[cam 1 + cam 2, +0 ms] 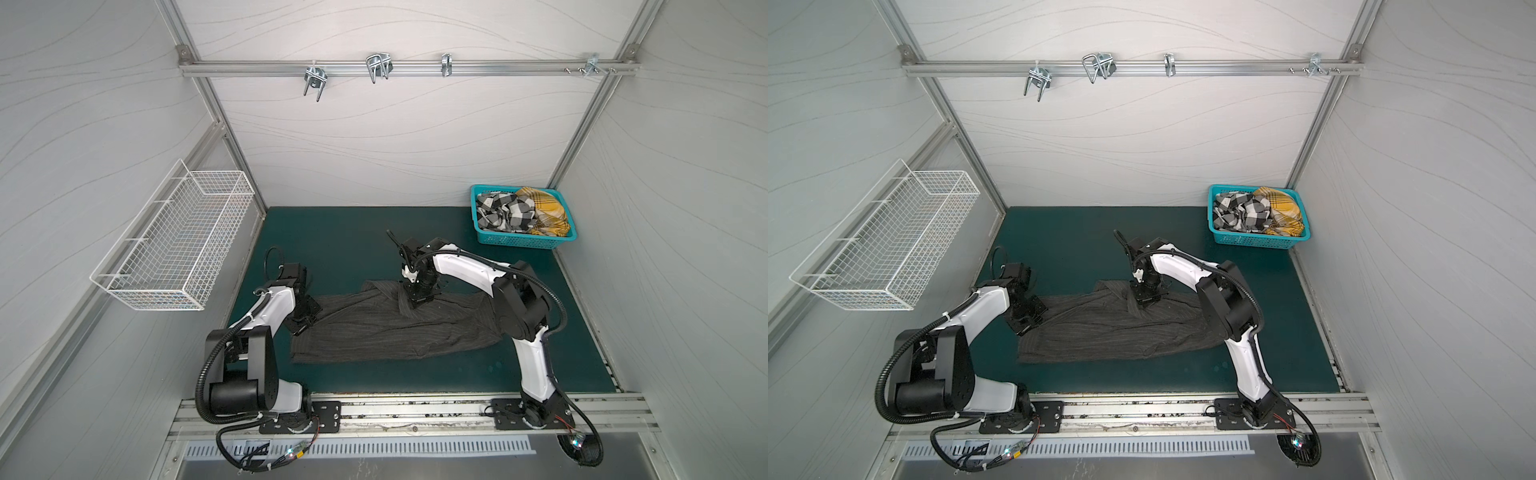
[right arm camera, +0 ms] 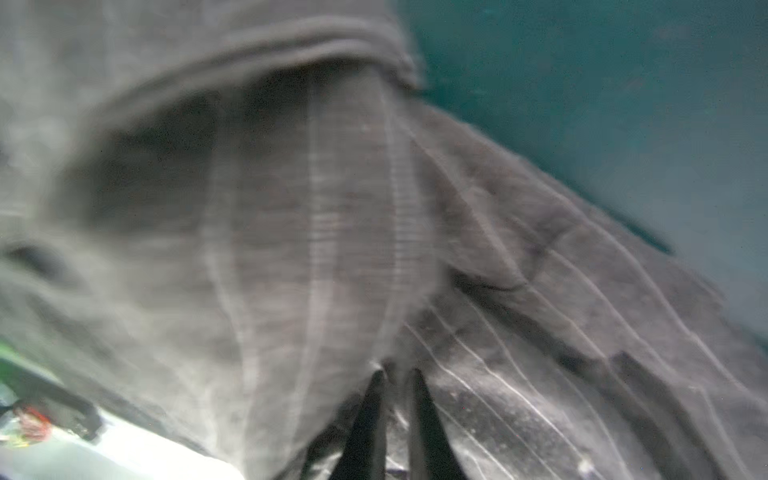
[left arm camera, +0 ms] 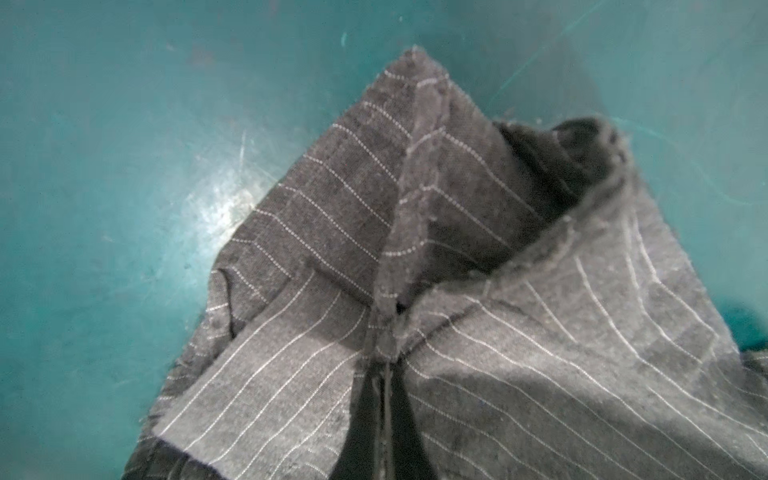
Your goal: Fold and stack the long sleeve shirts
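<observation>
Pinching the dark striped shirt (image 1: 386, 332) tight with the left gripper (image 3: 388, 365) at its left edge and the right gripper (image 2: 398, 374) at its far middle. Spread across the green mat (image 1: 332, 232).

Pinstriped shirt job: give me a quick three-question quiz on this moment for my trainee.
1. Which garment are the left gripper and the right gripper both shut on?
2. True or false: the blue basket holds three shirts.
3. The pinstriped shirt lies: A in the basket; B on the green mat; C wholly lifted in the air.
Key: 1 the pinstriped shirt; 2 false, two: the checked shirt and the yellow plaid shirt; 3 B.
</observation>
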`<control>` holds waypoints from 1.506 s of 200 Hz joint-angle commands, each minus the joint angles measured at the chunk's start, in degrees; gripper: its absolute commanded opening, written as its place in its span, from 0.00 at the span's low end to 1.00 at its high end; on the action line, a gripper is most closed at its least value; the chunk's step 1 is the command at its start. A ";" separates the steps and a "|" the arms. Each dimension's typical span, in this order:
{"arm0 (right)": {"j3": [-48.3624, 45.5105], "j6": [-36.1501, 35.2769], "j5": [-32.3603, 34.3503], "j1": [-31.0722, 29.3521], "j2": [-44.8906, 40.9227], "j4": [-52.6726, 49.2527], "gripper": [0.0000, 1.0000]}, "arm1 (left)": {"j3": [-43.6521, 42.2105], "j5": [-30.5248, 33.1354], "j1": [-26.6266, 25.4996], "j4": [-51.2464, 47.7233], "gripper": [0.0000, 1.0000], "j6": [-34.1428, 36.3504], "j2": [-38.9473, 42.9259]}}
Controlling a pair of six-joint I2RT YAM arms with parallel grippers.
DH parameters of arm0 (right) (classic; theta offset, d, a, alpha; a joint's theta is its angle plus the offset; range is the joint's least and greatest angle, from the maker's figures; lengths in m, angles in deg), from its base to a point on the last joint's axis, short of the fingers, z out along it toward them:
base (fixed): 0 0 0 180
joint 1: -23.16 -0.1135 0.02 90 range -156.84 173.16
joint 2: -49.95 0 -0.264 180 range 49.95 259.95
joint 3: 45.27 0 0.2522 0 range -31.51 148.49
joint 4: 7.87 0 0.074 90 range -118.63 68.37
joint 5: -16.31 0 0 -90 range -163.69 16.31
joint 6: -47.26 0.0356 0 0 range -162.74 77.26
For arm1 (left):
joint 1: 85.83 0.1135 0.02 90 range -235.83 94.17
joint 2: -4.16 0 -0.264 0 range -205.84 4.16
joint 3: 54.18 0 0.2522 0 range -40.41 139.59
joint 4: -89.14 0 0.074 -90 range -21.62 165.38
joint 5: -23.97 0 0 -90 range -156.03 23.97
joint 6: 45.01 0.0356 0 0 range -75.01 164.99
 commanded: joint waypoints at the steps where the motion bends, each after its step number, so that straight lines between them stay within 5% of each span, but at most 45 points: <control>1: 1.53 -0.28 3.76 0.10 -0.71 -3.15 0.00 | 1.35 0.43 0.18 -0.08 0.00 0.28 -0.49; 55: 1.79 1.41 8.22 1.84 -10.59 -6.34 0.00 | 6.63 0.72 0.26 -4.13 0.00 -1.55 2.42; 104: 2.42 3.12 5.41 11.99 -17.40 -4.73 0.00 | 16.15 -0.25 0.26 -7.48 0.00 -3.57 2.20; 188: 18.82 5.33 -3.46 25.78 -1.60 -3.77 0.00 | 31.43 -5.88 3.13 -2.68 0.00 -5.66 -18.07; 237: 25.85 4.73 -7.08 26.59 6.62 -5.49 0.00 | 33.81 -16.84 2.88 6.33 0.00 -6.34 -26.05; 301: 33.93 4.82 -5.17 30.25 8.83 -5.92 0.00 | 45.32 -16.27 0.04 8.97 0.00 -1.99 -34.16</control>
